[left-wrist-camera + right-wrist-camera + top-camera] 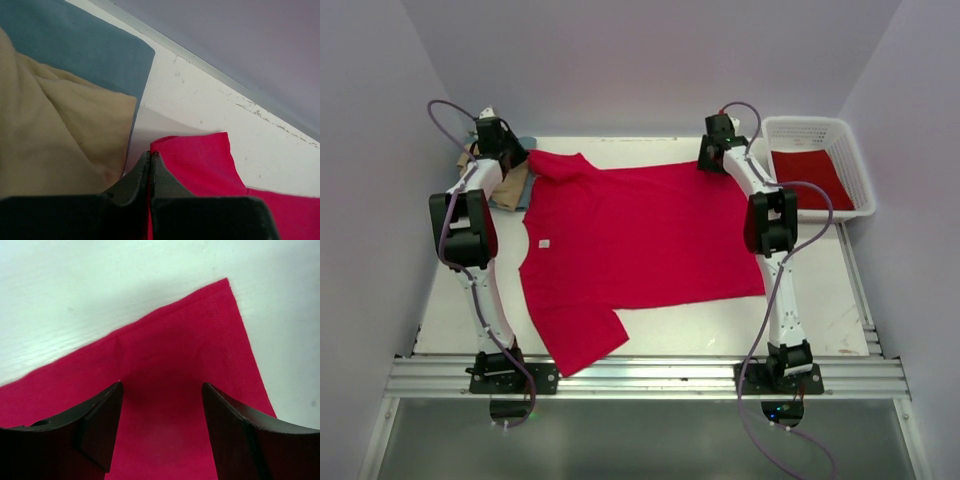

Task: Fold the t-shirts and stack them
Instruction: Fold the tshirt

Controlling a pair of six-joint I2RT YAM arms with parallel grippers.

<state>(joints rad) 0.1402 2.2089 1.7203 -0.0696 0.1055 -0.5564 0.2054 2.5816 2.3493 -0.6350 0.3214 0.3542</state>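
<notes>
The right claw [161, 386] is held spread above the hem corner of the plain red cloth t-shirt [640, 230] laid flat on the white worktop [720, 325], the left claw [151, 156] is pinched on its sleeve, and the spreading is judged finished, so a first fold is called for next.

Spread t-shirt [640, 235] on table [820, 290], basket [817, 128] right

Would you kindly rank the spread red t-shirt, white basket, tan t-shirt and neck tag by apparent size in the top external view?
Largest to smallest:
1. spread red t-shirt
2. white basket
3. tan t-shirt, only partly visible
4. neck tag
</notes>
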